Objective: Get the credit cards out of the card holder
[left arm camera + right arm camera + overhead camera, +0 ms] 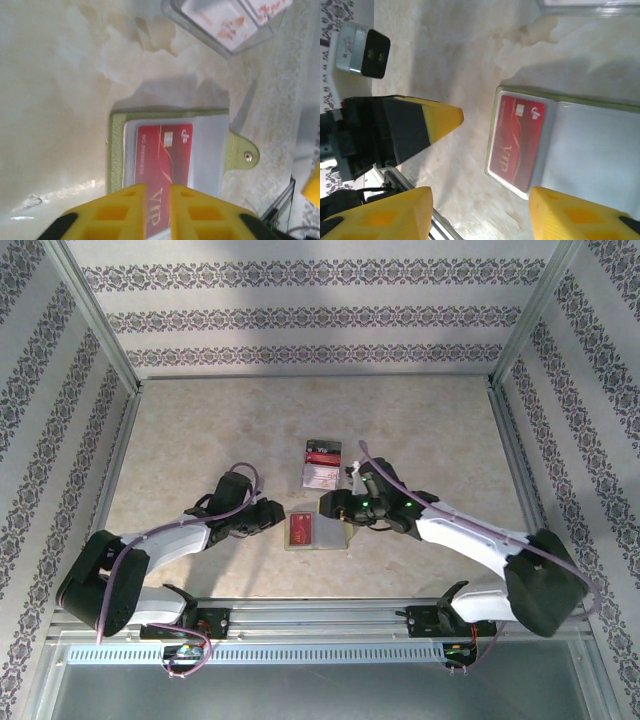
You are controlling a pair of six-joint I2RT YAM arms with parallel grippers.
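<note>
My left gripper (157, 189) is pinched nearly shut, just a thin slit between the yellow fingers, and as far as I can see there's nothing in it. Right ahead of the tips the card holder (116, 150) lies open and flat on the worktop (50, 100). A red card (165, 150) marked VIP sits in its see-through pocket, near end showing through that slit. The snap tab (244, 156) sticks out on the right side. Farther ahead and to the right there's a clear tray (220, 30) with red-and-white stuff in it. My right gripper (480, 195) is spread wide and holds nothing. The card holder is just in front of it, over toward one finger. From there I see my left gripper's tip pointing at the holder, with a strip of bare worktop between them.
</note>
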